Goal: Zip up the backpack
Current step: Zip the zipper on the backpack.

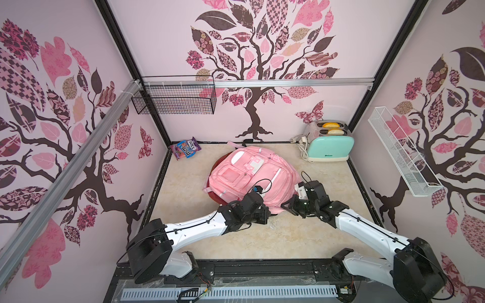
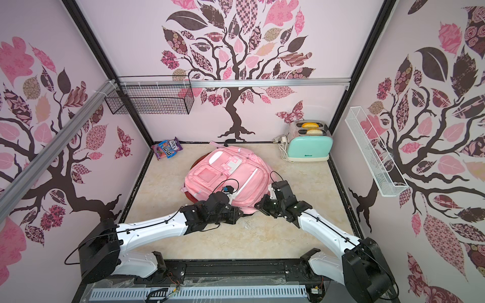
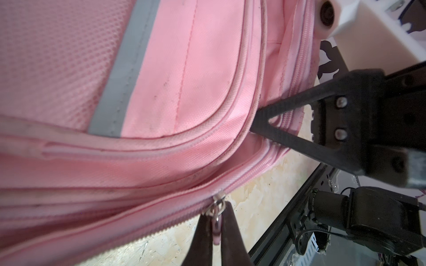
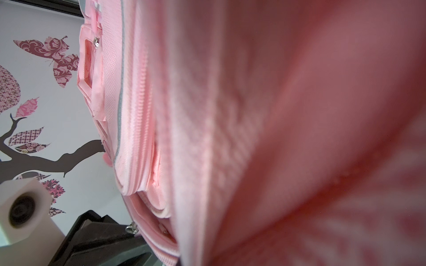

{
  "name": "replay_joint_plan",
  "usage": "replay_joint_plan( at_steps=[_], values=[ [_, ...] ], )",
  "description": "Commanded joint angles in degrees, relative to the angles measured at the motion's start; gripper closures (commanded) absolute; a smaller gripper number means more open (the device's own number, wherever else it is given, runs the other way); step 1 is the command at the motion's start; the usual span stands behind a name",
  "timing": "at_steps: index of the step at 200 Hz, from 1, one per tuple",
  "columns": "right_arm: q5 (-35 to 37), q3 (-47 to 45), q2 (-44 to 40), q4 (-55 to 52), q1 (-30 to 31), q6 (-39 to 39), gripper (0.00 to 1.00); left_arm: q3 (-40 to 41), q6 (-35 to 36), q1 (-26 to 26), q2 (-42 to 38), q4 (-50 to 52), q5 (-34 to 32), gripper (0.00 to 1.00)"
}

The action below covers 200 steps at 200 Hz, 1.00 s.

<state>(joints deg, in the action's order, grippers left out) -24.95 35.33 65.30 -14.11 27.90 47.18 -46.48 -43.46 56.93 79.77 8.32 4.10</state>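
A: Two grippers, both at the near edge of the backpack [image 1: 244,170]. States?
B: The left gripper [image 3: 216,220] is pinching the silver zip pull [image 3: 216,205]. The right gripper [image 3: 257,123] is clamped on a fold of pink fabric at the bag's near corner.
A: Zip?
B: Closed on one side of the slider, teeth apart on the other.
A: Bag look, location?
B: Pink, lying flat, front up, mid table [image 1: 262,241]. Grey stripes, mesh panel, clear window pocket, white patch toward the far end. A dark red round thing [image 1: 214,196] peeks out from under it.
A: Any text?
B: None readable on the bag. Far left corner: candy bag [image 1: 185,149] with the M&M's logo, leaning on the wall. Far right: mint toaster [image 1: 329,147] with two slices in it. The small dark logo on its side is too small to read.
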Motion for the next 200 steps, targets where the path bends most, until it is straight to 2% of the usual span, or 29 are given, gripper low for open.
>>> replay_joint_plan(
  at_steps=[1, 53, 200],
  values=[
    [-2.7, 1.6, -0.3, 4.5, 0.4, -1.3, 1.0, -1.1, 0.0, 1.5, 1.2, -2.5, 1.0, 1.0],
    [-2.3, 1.1, -0.6, 4.4, 0.4, -1.7, 1.0, -1.0, -0.2, 1.1, 0.9, -1.0, -1.4, 1.0],
    [-1.7, 1.2, -0.8, 3.1, 0.5, -3.2, 1.0, 3.1, -0.7, -4.4, -2.9, -0.5, -0.3, 1.0]
  ],
)
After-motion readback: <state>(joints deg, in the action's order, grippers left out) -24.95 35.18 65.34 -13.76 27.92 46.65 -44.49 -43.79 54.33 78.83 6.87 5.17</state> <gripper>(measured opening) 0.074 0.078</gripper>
